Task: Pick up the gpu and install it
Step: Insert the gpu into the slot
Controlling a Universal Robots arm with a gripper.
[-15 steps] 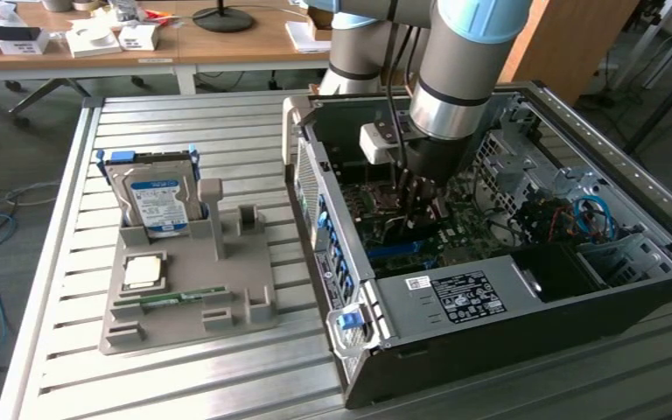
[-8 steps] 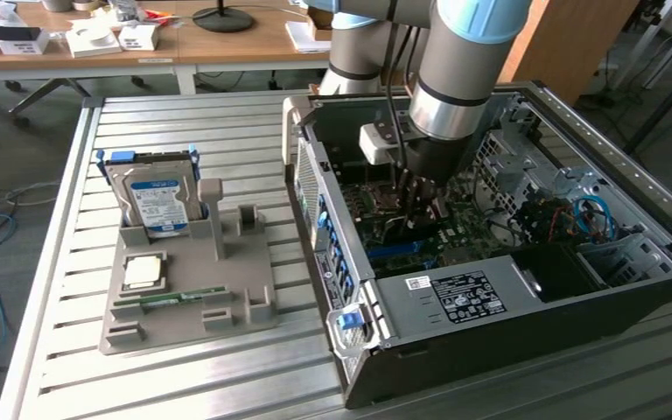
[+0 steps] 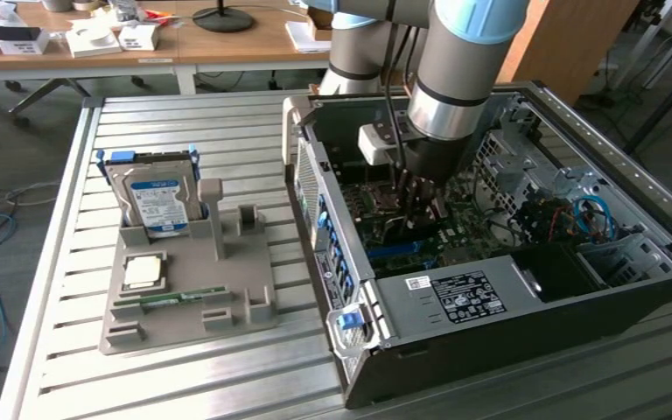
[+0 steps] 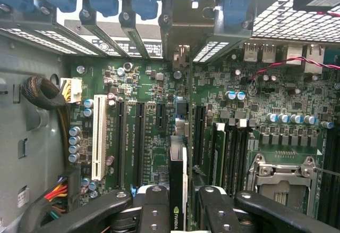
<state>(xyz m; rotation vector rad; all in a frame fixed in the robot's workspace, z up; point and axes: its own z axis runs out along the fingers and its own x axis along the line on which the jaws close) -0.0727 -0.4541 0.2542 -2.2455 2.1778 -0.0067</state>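
You have the gpu (image 4: 177, 164), a thin flat dark card seen edge-on with a small logo on its edge, clamped between the two black fingers of the claw (image 4: 179, 193). The jaws are closed on its faces, partly apart because the card fills the gap. The card hangs on edge inside the open black and grey metal computer case (image 3: 511, 289), over the green motherboard (image 4: 149, 84) and in line with the long black expansion slots (image 4: 139, 137). Whether its lower edge touches a slot, you cannot tell. Judge it light and stiff but fragile: grip the bare board faces near the upper edge, as the claw does, and keep off the gold contacts and small parts, since a skewed push could bend it or chip the slot. The silver and blue arm (image 3: 458, 79) reaches straight down into the case, wrist vertical. In the exterior view the case lies at three o'clock from the grey plastic parts tray (image 3: 185, 306) on the slatted metal surface (image 3: 196, 122).
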